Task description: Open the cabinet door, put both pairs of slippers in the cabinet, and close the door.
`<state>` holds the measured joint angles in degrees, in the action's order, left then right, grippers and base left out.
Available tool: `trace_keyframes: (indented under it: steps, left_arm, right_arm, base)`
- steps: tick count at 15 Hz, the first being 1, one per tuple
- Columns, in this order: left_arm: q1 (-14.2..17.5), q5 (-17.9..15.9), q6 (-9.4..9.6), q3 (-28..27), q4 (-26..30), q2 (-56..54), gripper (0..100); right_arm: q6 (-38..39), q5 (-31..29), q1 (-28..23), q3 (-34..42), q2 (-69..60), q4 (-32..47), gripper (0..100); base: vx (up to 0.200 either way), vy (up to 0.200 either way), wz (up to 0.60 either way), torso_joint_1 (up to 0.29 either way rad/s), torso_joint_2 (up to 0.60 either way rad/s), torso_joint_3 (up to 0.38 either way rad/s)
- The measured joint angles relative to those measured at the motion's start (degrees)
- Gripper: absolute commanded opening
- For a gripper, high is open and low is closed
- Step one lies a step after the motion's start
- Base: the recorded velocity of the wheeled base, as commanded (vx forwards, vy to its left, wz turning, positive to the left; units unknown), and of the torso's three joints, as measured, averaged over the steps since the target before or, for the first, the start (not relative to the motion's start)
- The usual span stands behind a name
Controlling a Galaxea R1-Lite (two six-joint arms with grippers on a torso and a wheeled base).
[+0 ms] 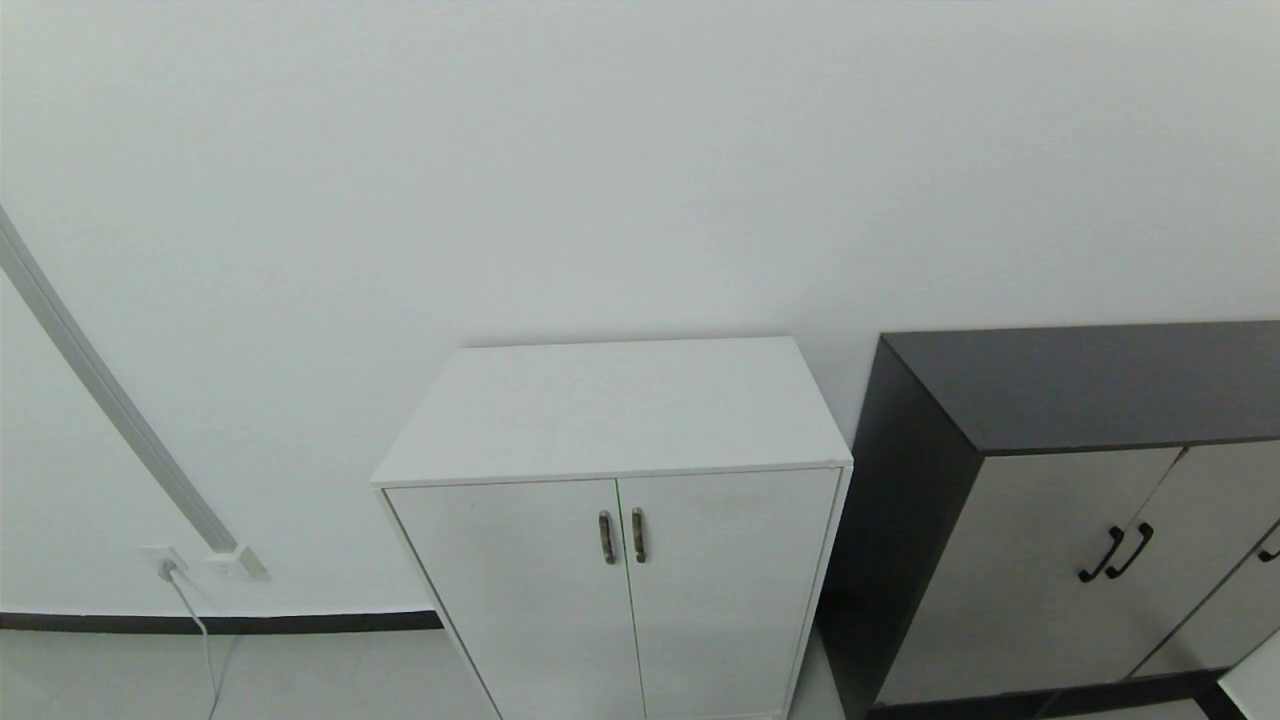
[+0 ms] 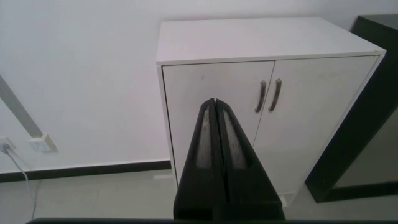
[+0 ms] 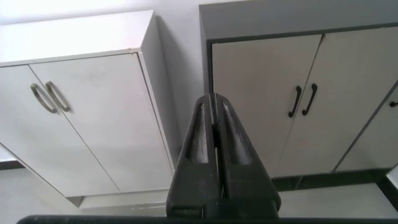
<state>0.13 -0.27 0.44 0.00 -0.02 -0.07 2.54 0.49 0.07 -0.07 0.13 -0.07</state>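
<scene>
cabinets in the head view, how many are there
2. The white cabinet stands in the middle, shut; the dark cabinet stands just to its right, also shut. Others may lie beyond the frame.

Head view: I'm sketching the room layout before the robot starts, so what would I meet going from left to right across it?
wall socket → white cabinet → dark cabinet
</scene>
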Motion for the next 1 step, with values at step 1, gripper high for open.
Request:
trace_keyframes:
  steps: [1]
  left_arm:
    - [0.0, 0.0, 0.0, 0.0, 0.0, 0.0, 0]
  right_arm:
    - [0.06, -0.05, 0.0, 0.0, 0.0, 0.0, 0]
  base:
    - [0.0, 0.0, 0.0, 0.0, 0.0, 0.0]
